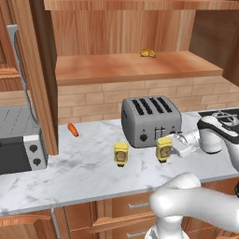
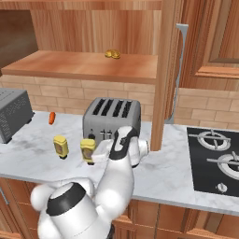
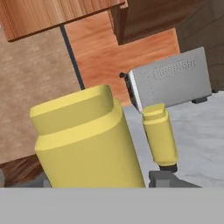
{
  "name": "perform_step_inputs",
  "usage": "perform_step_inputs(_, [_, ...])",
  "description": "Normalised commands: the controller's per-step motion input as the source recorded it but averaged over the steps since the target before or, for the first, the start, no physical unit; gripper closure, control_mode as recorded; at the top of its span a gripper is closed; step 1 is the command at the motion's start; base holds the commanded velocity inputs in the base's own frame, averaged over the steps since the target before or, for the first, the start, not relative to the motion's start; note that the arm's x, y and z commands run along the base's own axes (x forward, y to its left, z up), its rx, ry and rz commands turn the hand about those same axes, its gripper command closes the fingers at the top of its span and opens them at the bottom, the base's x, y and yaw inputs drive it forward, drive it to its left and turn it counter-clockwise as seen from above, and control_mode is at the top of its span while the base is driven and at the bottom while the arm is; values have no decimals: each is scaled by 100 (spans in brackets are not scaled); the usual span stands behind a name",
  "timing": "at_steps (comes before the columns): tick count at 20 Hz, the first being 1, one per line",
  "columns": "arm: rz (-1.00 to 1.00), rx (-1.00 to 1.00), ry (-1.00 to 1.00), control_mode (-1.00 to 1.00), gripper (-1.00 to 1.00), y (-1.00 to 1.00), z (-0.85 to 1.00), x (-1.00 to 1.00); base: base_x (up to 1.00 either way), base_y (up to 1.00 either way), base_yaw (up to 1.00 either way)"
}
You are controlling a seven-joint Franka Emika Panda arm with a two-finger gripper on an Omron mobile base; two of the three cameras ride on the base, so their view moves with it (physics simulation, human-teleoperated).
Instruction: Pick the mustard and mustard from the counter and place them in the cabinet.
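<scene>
Item: two small yellow plastic squeeze bottles of mustard, blocky, darker labels, upright on the white-grey marbled counter (image 1: 70,168) at centre frame. The near mustard bottle (image 1: 164,148) stands in front of the ribbed grey metal four-slot toaster (image 1: 150,119); the second mustard bottle (image 1: 121,154) stands apart to its left.

Item: white two-finger gripper (image 1: 173,145), reaching in from the right, jaws closed around the near bottle. Its fingertips are at both sides of the bottle.

Item: reddish-brown wooden wall cabinet (image 1: 135,65), upper frame, door open; its flat shelf holds one low yellow-brown lump (image 1: 148,53), shape indistinct.

Item: small orange carrot (image 1: 73,130), left of toaster.

Item: grey box-shaped microwave (image 1: 18,142), cut off at left edge.
</scene>
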Motion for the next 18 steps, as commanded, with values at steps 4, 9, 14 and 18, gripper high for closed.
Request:
perform_step_inputs(4, [-21, 1, 0, -100, 100, 2, 64, -65, 0, 0, 0])
perform_step_inputs(9, [-22, 1, -2, -100, 100, 12, 81, -62, 0, 0, 0])
perform_step_inputs(14, [-22, 0, -5, -100, 100, 26, 87, -61, 0, 0, 0])
perform_step_inputs(18, [-10, 0, -2, -100, 100, 49, 94, -39, 0, 0, 0])
